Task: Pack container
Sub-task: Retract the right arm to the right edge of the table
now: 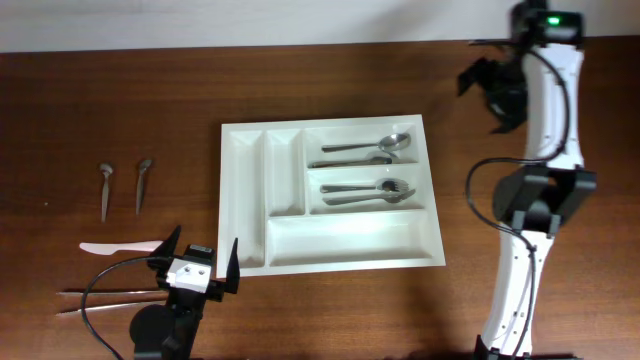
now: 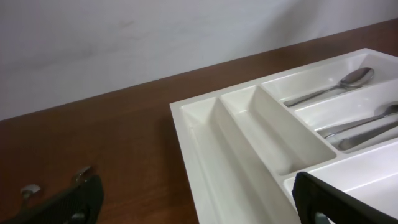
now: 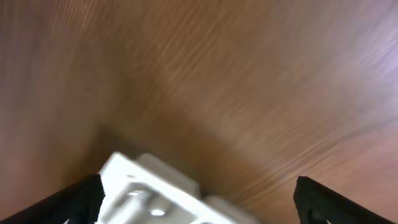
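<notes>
The white cutlery tray (image 1: 253, 200) lies mid-table, also in the left wrist view (image 2: 199, 134). Its top wide compartment holds spoons (image 1: 365, 150), also seen from the left wrist (image 2: 339, 84). The middle wide compartment holds more utensils (image 1: 365, 190). The bottom wide one and both narrow ones are bare. My left gripper (image 1: 202, 252) is open and empty at the tray's front left corner, as its wrist view shows (image 2: 199, 205). My right gripper (image 1: 485, 98) is open and empty above bare wood at the back right, off the tray, as its wrist view shows (image 3: 199, 205).
Two small spoons (image 1: 105, 186) (image 1: 143, 184) lie left of the tray, and their tips show in the left wrist view (image 2: 28, 190). A pale plastic knife (image 1: 120, 245) and long thin metal pieces (image 1: 100, 296) lie front left. A blurred white object (image 3: 149, 183) sits low in the right wrist view.
</notes>
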Robot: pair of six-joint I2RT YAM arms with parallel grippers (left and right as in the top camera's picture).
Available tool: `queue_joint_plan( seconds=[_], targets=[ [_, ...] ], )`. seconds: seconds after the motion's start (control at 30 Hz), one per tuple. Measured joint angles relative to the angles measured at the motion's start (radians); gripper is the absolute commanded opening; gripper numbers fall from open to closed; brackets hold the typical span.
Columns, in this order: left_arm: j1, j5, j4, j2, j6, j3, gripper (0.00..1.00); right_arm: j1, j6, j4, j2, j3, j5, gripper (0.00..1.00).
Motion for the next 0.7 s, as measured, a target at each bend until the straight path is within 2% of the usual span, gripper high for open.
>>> queue_joint_plan(
  seconds=[0.2, 0.33, 0.57, 0.7],
  targets=[
    [0.0, 0.0, 0.0, 0.0, 0.0, 0.0, 0.99, -0.063, -0.262, 0.0, -0.063, 0.0, -0.013, 0.99],
    [0.0, 0.0, 0.0, 0.0, 0.0, 0.0, 0.99, -0.079, -0.372, 0.0, -0.211, -0.05, -0.011, 0.99],
    [0.0, 0.0, 0.0, 0.0, 0.0, 0.0, 0.99, -0.099, -0.51, 0.0, -0.598, -0.36, 0.095, 0.99],
    [0.0, 0.0, 0.0, 0.0, 0.0, 0.0, 0.99, -0.153, -0.554, 0.0, -0.689, -0.531, 0.134, 0.99]
  ],
)
